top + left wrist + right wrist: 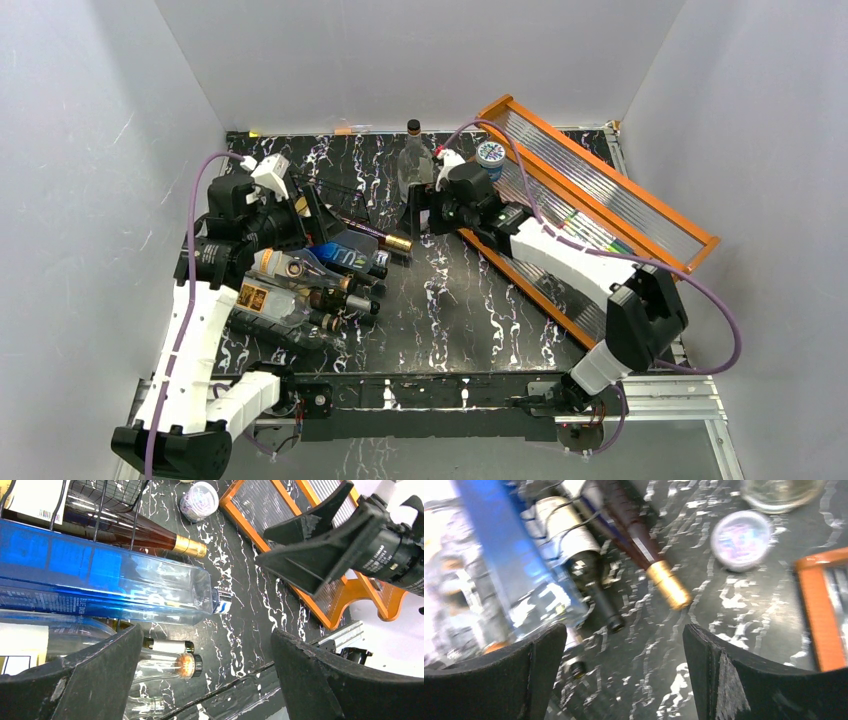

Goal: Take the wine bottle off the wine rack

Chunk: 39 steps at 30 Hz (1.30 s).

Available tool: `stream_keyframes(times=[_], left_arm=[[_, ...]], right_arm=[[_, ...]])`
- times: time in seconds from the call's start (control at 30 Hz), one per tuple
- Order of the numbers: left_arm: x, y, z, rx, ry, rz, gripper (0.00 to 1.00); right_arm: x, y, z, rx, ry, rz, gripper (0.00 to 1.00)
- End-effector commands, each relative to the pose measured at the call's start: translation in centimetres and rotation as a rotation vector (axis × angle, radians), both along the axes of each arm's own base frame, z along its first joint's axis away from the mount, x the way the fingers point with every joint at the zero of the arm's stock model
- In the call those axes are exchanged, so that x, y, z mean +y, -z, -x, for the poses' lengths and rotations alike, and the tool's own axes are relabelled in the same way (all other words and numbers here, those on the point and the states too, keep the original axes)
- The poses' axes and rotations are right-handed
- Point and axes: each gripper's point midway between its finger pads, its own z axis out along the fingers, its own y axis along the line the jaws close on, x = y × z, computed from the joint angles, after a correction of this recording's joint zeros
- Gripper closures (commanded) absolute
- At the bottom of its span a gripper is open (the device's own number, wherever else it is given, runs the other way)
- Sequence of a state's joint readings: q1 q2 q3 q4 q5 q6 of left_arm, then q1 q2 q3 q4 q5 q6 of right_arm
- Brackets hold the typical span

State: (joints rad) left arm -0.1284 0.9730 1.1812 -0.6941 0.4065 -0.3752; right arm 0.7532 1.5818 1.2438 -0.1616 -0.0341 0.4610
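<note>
At left, wine rack point(107, 492) mostly hidden, left gripper point(205, 635), right gripper point(624, 630) gaping

1. The table point(450, 300) is black with white wiggly lines, like marble.
2. The walls point(400, 50) are plain pale grey.
3. The shelf point(610, 166) on the right has an orange frame and see-through panels with thin stripes.
4. The rack point(115, 492) on the left is thin black wire.
5. The wine bottle point(125, 532) is dark red-brown with a shiny gold top.
6. The square bottle point(100, 575) is bright blue and fades to clear.
7. The far bottle point(415, 160) is clear with a black cap.
8. The round lid point(741, 540) has a pale rim and blue-purple marks.
9. The left arm point(190, 340) and right arm point(560, 250) are white and black, with purple cables point(720, 330).
10. The left gripper point(207, 675) and right gripper point(624, 670) are black.
</note>
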Motion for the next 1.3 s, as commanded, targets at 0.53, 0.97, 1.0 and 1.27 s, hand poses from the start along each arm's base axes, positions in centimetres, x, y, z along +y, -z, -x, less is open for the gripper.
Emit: stream_keyframes(times=[0.53, 0.97, 1.0, 1.27], left_arm=[[-0.6, -2.2, 1.9, -0.056, 0.036, 0.040, 0.02], [-0.7, -2.2, 1.7, -0.055, 0.044, 0.039, 0.02], [-0.6, -2.2, 1.7, -0.057, 0.044, 0.037, 0.02], [-0.6, -2.4, 1.3, -0.059, 0.041, 0.029, 0.02]], right_arm=[[8.6, -3.4, 4.5, -0.159, -0.515, -0.226, 0.02], [12.6, -1.1, 5.2, -0.150, -0.610, -0.208, 0.02], [12.8, -1.0, 5.2, -0.146, -0.616, -0.211, 0.02], [14.4, 0.0, 5.5, -0.145, -0.652, -0.231, 0.02]])
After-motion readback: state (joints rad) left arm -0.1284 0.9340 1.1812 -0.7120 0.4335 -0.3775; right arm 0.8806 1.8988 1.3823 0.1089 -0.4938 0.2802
